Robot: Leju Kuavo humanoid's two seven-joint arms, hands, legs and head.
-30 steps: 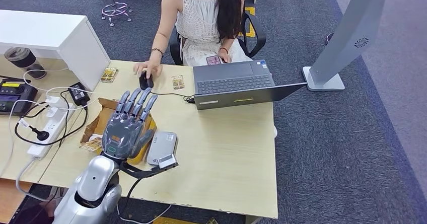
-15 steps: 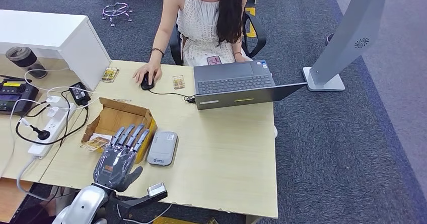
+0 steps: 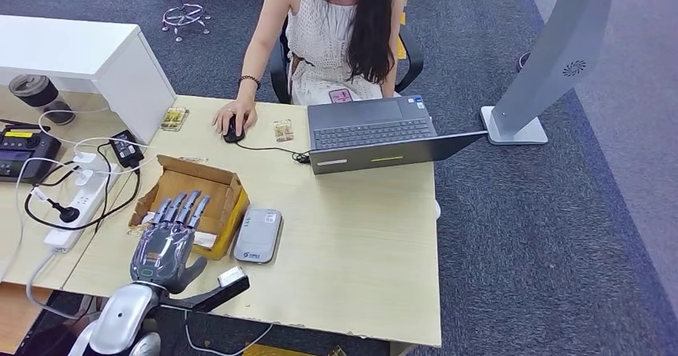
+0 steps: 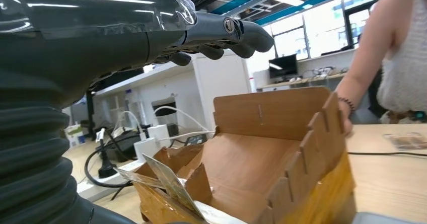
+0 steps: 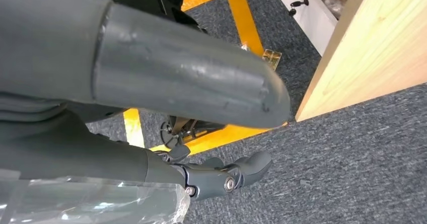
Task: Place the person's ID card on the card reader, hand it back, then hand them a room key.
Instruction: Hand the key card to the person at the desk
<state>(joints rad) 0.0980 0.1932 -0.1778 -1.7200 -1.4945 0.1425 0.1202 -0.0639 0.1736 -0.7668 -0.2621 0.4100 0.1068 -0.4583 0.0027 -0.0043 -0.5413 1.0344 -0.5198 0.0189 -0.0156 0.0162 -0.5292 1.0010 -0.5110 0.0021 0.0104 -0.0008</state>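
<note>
One left hand hovers flat, fingers apart and empty, over the cardboard box beside the card reader; cards, possibly room keys, stand inside for picking.

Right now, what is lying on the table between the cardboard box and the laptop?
In the head view, bare tabletop and the mouse cable lie between the cardboard box and the laptop.
</note>
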